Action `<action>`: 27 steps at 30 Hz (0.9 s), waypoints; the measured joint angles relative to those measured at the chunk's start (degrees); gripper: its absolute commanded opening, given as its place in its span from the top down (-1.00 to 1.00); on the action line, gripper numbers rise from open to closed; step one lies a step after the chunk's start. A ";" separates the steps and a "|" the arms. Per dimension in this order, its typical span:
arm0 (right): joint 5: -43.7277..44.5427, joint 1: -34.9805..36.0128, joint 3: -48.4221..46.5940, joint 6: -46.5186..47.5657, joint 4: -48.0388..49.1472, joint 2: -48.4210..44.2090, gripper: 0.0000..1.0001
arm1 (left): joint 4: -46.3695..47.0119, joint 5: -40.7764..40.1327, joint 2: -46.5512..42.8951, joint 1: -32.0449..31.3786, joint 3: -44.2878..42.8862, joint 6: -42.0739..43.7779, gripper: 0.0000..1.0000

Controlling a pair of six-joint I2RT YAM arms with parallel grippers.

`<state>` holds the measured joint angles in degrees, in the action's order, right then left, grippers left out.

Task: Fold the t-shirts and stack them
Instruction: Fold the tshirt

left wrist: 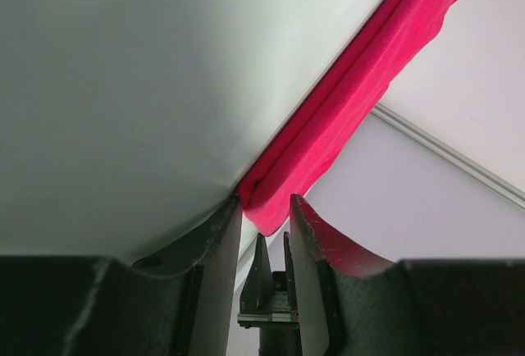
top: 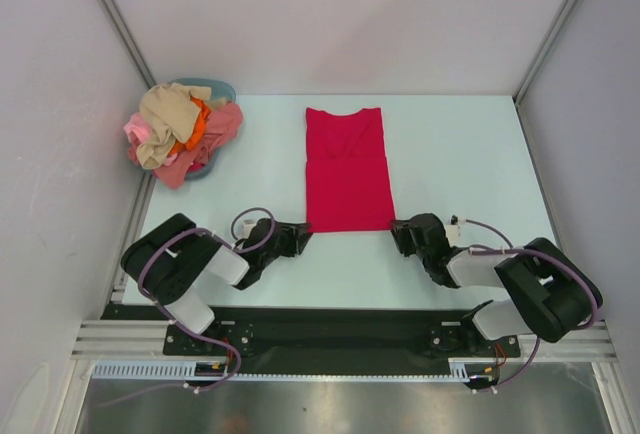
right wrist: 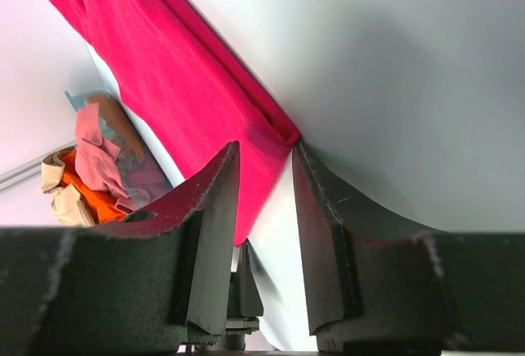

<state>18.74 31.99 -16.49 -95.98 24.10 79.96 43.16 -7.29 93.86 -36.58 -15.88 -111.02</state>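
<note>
Two near corners of folded crimson t-shirt [top: 347,169] met by left gripper [left wrist: 266,207] and right gripper [right wrist: 265,152]; each claw narrowly parted, corner lodged at gap. Remaining t-shirts [top: 178,134] heaped far left.

Two dark fingers [left wrist: 212,278] of the left gripper [left wrist: 265,205] rise from the bottom edge with a narrow gap between them. The corner of a bright red t-shirt [left wrist: 353,102] sits right at that gap, its tip dipping just between the fingertips, with both tips close beside the cloth. The jaws stand apart and are not pressed onto it. From the corner, the shirt runs as a slim band up to the top right, where its folded layers show as stacked edges. It lies flat on a pale table [left wrist: 123,85] that fills the upper left. To the right is a light wall [left wrist: 484,85], crossed by a thin metal strip [left wrist: 447,155]. A reddish tinge shows along the right finger's edge.
</note>
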 measured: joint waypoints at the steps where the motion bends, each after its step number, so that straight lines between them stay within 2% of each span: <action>1: -0.13 -0.15 -0.07 0.02 0.04 0.11 0.25 | 0.00 0.15 0.00 0.09 -0.02 0.00 0.25; 5: -0.59 -0.70 -0.48 0.00 0.24 0.79 0.29 | 0.35 0.63 0.44 0.37 -0.04 -0.02 0.27; 7: -0.92 -0.98 -0.70 0.00 0.37 1.20 0.33 | 0.92 1.03 1.05 0.59 -0.24 -0.07 0.40; 11: -1.75 -1.53 -1.01 0.11 0.31 2.05 0.66 | 3.26 1.36 3.13 0.74 -0.31 0.70 0.76; 12: -2.05 -1.66 -1.03 0.31 0.17 2.25 0.80 | 4.02 1.22 3.78 0.76 -0.28 1.51 0.84; 13: -2.38 -1.86 -1.03 0.57 0.17 2.43 0.94 | 5.29 1.01 4.50 0.74 -0.13 1.90 0.99; 14: -2.80 -2.05 -1.01 0.70 0.20 2.60 1.00 | 6.60 0.94 5.05 0.76 0.09 2.23 0.99; 19: -4.96 -3.32 -0.98 2.78 -0.07 2.19 1.00 | 9.38 1.29 5.57 0.83 1.09 3.74 0.99; 27: -6.10 -2.14 2.29 6.10 -10.16 -8.81 1.00 | 0.92 3.50 -4.33 -0.96 5.62 4.50 0.99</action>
<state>12.64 29.85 -14.20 -89.89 13.93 71.16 44.07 -3.79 89.54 -37.54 -10.26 -106.52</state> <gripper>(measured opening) 0.018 0.016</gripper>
